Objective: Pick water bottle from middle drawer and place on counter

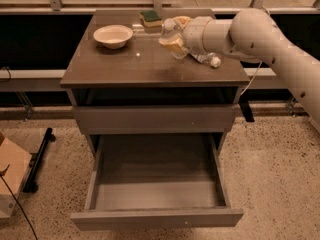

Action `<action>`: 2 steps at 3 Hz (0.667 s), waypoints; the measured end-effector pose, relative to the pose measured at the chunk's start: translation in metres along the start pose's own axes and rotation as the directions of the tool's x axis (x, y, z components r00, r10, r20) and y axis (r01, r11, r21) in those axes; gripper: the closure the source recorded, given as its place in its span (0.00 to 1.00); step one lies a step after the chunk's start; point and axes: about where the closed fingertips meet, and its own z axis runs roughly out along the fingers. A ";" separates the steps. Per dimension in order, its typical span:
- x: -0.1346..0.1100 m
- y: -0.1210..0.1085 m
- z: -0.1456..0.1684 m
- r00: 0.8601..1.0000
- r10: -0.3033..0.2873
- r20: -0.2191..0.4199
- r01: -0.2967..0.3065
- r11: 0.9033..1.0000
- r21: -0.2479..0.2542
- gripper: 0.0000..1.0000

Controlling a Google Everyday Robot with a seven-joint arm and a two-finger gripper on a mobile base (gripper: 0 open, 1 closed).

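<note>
The water bottle [206, 59] lies on its side on the counter [130, 66], near the right edge, with its white cap pointing right. My gripper [174, 32] hovers just above the counter, to the left of the bottle. Its yellowish fingers [173, 44] are closed and hold a clear plastic item. The wrist hides the bottle's base end. The middle drawer [157, 184] is pulled wide open below, and its pale grey floor is bare.
A white bowl [113, 35] sits at the counter's back left. A green-and-yellow sponge [150, 18] sits at the back middle. The drawer above [155, 118] is closed. A window rail runs behind the cabinet. A cardboard box [10, 181] and a black stand are on the floor at left.
</note>
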 end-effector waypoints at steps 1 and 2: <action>-0.008 -0.001 0.019 1.000 -0.009 0.019 0.009 1.000 -0.013 1.00; -0.014 0.001 0.038 0.999 -0.012 0.035 0.013 0.999 -0.032 0.82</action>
